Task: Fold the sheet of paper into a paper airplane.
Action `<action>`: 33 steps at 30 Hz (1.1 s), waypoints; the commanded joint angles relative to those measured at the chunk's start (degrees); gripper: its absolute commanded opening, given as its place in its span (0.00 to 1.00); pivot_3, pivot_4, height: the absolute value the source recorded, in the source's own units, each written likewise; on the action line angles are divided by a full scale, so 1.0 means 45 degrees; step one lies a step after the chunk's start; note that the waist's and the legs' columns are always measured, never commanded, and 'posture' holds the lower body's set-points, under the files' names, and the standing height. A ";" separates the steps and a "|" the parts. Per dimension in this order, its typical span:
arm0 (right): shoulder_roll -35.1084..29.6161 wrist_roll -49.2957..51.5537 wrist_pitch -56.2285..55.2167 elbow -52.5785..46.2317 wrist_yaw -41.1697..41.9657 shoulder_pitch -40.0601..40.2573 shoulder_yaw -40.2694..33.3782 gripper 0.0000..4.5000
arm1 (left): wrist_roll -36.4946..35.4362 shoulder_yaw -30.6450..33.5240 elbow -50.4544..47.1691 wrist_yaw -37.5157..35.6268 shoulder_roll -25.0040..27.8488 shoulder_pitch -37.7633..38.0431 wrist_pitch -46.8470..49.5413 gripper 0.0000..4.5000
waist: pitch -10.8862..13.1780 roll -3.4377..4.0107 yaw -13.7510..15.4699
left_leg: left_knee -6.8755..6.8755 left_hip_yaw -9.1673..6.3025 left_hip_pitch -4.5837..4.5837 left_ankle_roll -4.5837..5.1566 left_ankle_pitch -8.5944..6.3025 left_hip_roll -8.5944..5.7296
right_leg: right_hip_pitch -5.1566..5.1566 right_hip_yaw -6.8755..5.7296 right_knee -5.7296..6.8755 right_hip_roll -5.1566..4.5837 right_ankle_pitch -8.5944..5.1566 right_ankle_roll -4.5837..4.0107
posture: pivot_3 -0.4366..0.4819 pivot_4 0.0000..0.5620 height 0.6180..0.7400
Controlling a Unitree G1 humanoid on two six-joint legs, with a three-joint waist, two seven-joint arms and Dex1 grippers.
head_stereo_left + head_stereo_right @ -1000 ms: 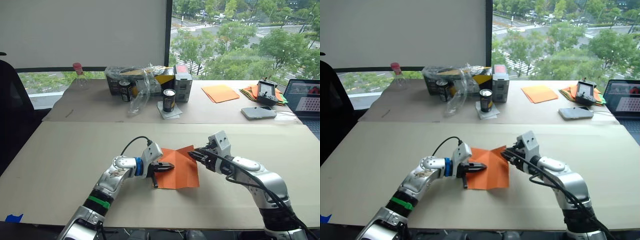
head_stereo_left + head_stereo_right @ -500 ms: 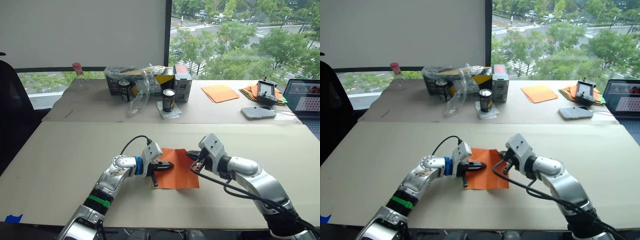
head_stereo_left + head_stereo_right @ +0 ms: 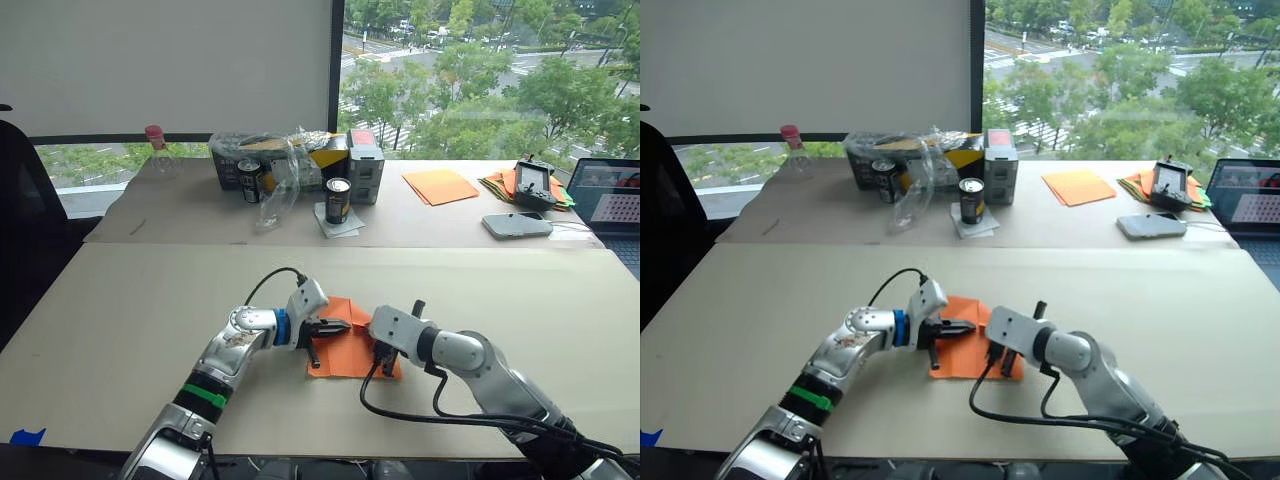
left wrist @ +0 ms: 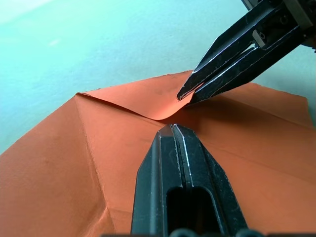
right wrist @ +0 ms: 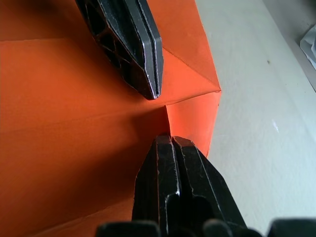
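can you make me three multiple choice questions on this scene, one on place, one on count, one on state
1. Where does the creased bright orange sheet of paper lie?
A. on the near beige table
B. on the laptop
C. on the far table by the cans

2. How many dark drink cans stand on the far table?
A. one
B. two
C. four

3. How are the fingers of the left tool?
A. wide open
B. shut together
C. shut on a can

Answers:
1. A, the sheet lies flat on the near table between both arms.
2. B, one can stands by the box and another can on a napkin.
3. B, the left wrist view shows both fingers pressed together, tip on the paper near the right tool.
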 commanded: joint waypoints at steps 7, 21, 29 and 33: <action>0.0597 -0.0746 0.0132 0.0219 0.0095 0.0290 0.0062 0.01 | -0.0228 0.1012 0.0476 0.1208 -0.1185 -0.0921 -0.0500 0.00 | -0.0002 -0.0003 -0.0023 | 0.0003 0.0000 0.0010 -0.0001 0.0000 0.0003 | 0.0009 0.0000 0.0001 0.0003 0.0000 0.0000 | 0.48 0.27 0.43; 0.0454 -0.1219 -0.0020 -0.0267 0.0506 0.0616 -0.0114 0.01 | 0.1327 -0.0506 0.2683 0.1254 -0.1975 -0.1712 -0.0581 0.00 | -0.0003 -0.0005 0.0018 | 0.0005 0.0001 0.0014 -0.0001 0.0000 -0.0001 | 0.0020 -0.0001 0.0000 0.0006 -0.0001 0.0002 | 0.48 0.27 0.43; 0.0235 -0.0867 0.0539 -0.1074 0.1370 0.0604 -0.0659 0.35 | 0.1470 -0.0530 0.2990 0.1077 -0.1920 -0.1585 -0.0322 0.00 | -0.0005 -0.0008 0.0069 | 0.0007 0.0000 0.0020 0.0000 0.0000 -0.0003 | 0.0030 -0.0001 -0.0006 0.0004 -0.0002 0.0004 | 0.48 0.27 0.43; -0.0255 -0.0231 0.1959 -0.2559 0.2225 0.0220 -0.1627 0.64 | 0.1452 -0.0409 0.2961 0.1038 -0.1758 -0.1581 -0.0369 0.00 | -0.0004 -0.0008 0.0074 | 0.0004 0.0000 0.0022 0.0001 -0.0001 -0.0002 | 0.0033 -0.0003 -0.0012 0.0004 -0.0002 0.0005 | 0.48 0.27 0.43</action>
